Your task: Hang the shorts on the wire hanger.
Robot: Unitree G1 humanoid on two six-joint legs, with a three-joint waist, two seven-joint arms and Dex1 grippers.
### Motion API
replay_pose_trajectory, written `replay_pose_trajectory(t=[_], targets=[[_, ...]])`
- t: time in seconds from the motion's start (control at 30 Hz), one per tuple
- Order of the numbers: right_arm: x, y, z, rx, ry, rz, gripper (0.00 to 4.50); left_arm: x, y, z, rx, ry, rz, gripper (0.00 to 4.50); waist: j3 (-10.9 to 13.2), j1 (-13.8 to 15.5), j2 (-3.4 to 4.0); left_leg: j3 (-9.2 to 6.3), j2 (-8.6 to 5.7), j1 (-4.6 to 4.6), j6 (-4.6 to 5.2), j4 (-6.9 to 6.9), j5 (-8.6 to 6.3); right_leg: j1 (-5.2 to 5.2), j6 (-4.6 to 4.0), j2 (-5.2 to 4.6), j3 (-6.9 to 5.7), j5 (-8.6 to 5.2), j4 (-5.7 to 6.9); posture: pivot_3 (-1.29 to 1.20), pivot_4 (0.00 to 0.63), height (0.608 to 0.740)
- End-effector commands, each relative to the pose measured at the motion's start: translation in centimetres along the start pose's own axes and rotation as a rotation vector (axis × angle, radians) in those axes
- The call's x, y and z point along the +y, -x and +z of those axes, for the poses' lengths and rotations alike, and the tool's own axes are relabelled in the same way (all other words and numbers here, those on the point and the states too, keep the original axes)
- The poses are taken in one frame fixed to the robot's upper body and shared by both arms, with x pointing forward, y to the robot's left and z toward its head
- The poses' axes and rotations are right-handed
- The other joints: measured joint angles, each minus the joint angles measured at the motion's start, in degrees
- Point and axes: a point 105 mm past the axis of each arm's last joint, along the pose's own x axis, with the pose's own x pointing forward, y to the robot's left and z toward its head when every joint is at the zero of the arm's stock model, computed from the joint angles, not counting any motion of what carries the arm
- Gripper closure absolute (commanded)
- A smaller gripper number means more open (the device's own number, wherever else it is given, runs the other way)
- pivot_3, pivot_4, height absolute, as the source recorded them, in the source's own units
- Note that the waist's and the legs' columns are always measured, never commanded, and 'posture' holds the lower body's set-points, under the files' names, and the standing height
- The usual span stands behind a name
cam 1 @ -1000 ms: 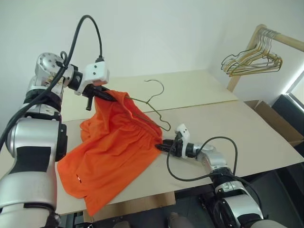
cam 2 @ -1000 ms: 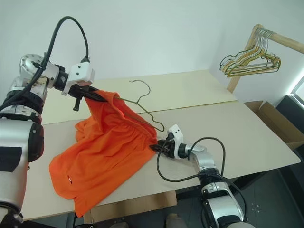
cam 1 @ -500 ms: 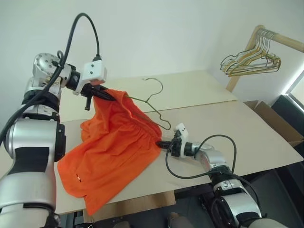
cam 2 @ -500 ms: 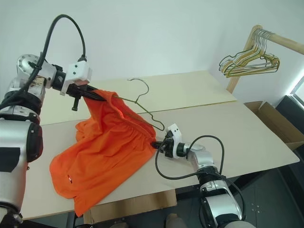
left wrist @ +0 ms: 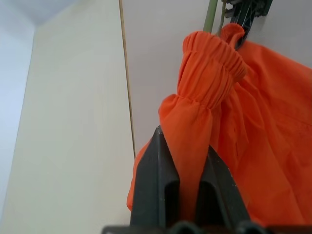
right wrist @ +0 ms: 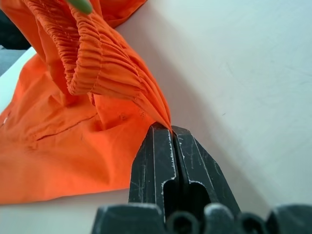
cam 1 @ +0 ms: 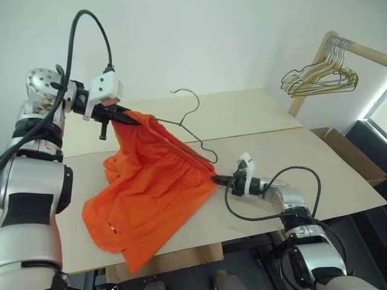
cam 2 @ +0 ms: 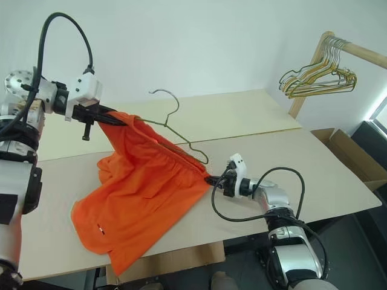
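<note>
— Is there any writing, label or number to read here?
— None that can be read. The shorts [cam 1: 151, 193] carry a tiny white mark near one hem, possibly a logo, too small to make out.

The orange shorts [cam 1: 151, 193] hide much of the wire hanger's [cam 1: 187, 124] lower bar.

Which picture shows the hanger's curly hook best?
The left eye view: the wire hanger shows in part there, hook up against the wall. The right eye view shows it too. The wrist views catch just green bits beside the shorts.
</note>
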Motion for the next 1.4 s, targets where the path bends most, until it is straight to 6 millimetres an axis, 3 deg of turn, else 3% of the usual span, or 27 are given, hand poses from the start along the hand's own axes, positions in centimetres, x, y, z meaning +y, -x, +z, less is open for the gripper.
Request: replay_pose_trajectory(t=[0.03,0.37,0.77,0.93,1.1,1.2,1.4], targets=[[-0.8,1.1,0.5,0.005,-0.001,-0.037,4.46,0.8,2.0,1.4,-0.035,-0.061,0.061,4.5,0.0,0.1,0.0,0.0,0.0,0.0,0.0,0.01,0.0,0.0,0.0,0.0,0.0,0.0,0.0,-0.02,0.0,0.74],[-1.5,1.2,0.3,0.044,-0.027,-0.057,4.46,-0.3,2.6,-0.3,0.058,-0.088,0.027,4.5,0.0,0.1,0.0,0.02,0.0,-0.01,0.0,0.03,0.0,0.0,0.0,0.0,0.01,-0.01,-0.01,-0.01,0.0,0.74],[-1.8,1.3,-0.1,0.073,-0.03,-0.07,4.46,0.0,4.0,0.1,-0.025,-0.037,0.093,4.5,0.0,0.1,0.0,0.02,0.0,-0.06,0.0,0.04,0.0,-0.03,0.01,0.0,0.01,-0.01,-0.01,0.0,0.0,0.74],[-1.6,1.4,0.5,0.066,0.0,-0.063,4.46,-1.6,4.2,-3.0,0.235,-0.118,-0.02,4.5,0.0,0.0,0.0,0.03,0.0,-0.04,0.0,0.05,0.0,-0.03,0.0,0.01,0.01,-0.01,-0.01,0.0,0.0,0.74],[-0.5,1.9,2.6,0.05,0.093,-0.009,4.46,-1.1,3.5,-2.1,0.164,-0.135,0.012,4.5,0.0,0.3,0.0,0.03,0.0,-0.11,0.0,0.08,0.0,-0.06,0.0,0.0,0.0,-0.01,-0.02,0.01,0.0,0.74],[1.0,2.1,4.4,0.071,0.249,0.029,4.46,-0.6,2.7,-1.2,0.074,-0.133,0.048,4.5,0.0,0.8,0.0,0.02,0.0,-0.19,0.01,0.12,0.0,-0.07,0.01,-0.02,-0.04,-0.01,-0.03,0.0,0.0,0.74],[5.0,2.2,10.0,0.105,0.596,0.056,4.46,-0.2,1.2,-1.4,0.016,-0.132,0.124,4.5,0.0,1.3,0.02,0.03,0.02,-0.27,0.04,0.18,-0.02,-0.18,0.02,-0.01,-0.05,-0.01,0.0,-0.01,0.0,0.74]])
